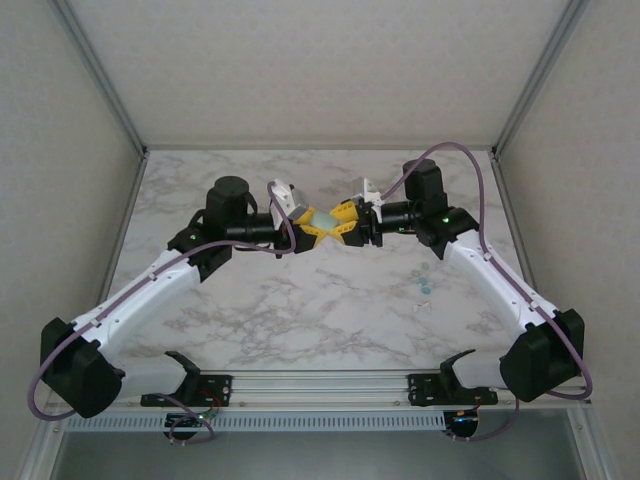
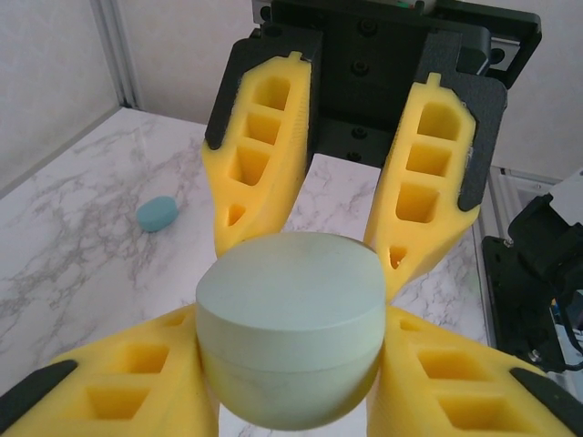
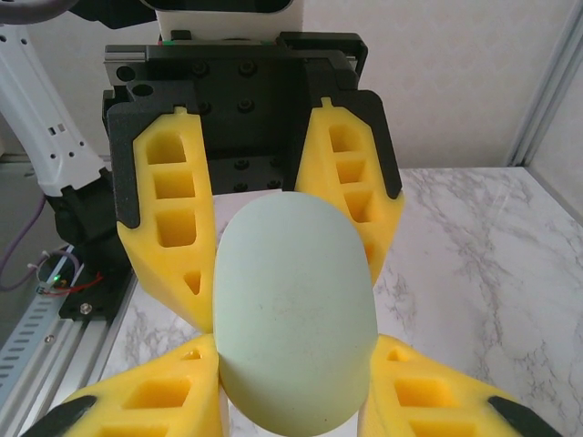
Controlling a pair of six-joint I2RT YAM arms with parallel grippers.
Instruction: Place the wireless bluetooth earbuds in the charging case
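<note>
With my left tool (image 1: pixel 303 228) and right tool (image 1: pixel 347 226) both pinching the seemingly shut case (image 1: pixel 325 219) above the counter (image 1: pixel 300 300), I'd steady one half and gently pry the seam, the earbuds (image 1: pixel 424 285) lying right of the case

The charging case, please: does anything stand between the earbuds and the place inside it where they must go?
Yes: the charging case looks shut, and that bars the way. The left tool and right tool clamp it aloft; the earbuds lie on the table.
</note>
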